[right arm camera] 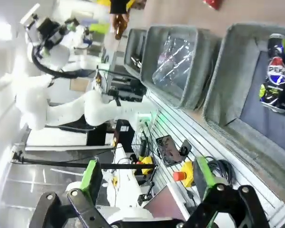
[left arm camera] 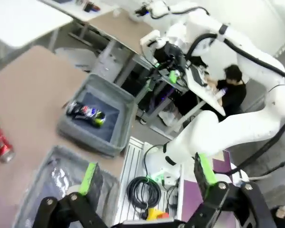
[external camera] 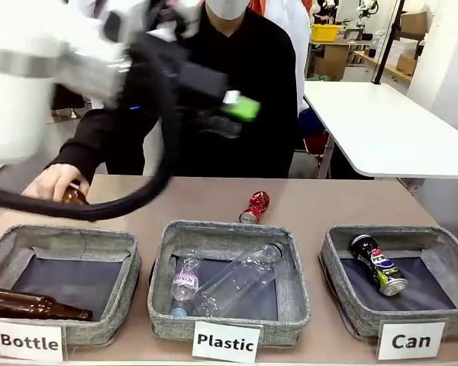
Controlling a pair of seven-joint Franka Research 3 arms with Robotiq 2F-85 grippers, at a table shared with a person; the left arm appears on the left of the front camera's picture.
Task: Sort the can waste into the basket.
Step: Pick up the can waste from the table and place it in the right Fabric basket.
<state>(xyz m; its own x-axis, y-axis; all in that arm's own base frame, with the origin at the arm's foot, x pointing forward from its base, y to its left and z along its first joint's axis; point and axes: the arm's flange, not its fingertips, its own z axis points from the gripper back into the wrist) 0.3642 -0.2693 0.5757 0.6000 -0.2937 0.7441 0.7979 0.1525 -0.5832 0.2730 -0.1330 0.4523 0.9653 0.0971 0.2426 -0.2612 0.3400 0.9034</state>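
You have the Pepsi can (external camera: 378,264) lying in the Can basket (external camera: 443,252), silver top slanting toward the robot, the crushed red can (external camera: 254,207) slanted on the tan surface (external camera: 336,202), a white table (external camera: 382,130) beyond; left end effector (left arm camera: 146,172) and right end effector (right arm camera: 146,173) spread, empty.

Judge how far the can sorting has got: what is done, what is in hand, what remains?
Done: the Pepsi can lies in the Can basket. In hand: nothing; the left gripper and right gripper both have open fingers, empty. Remaining: the crushed red can lies on the table behind the Plastic basket.
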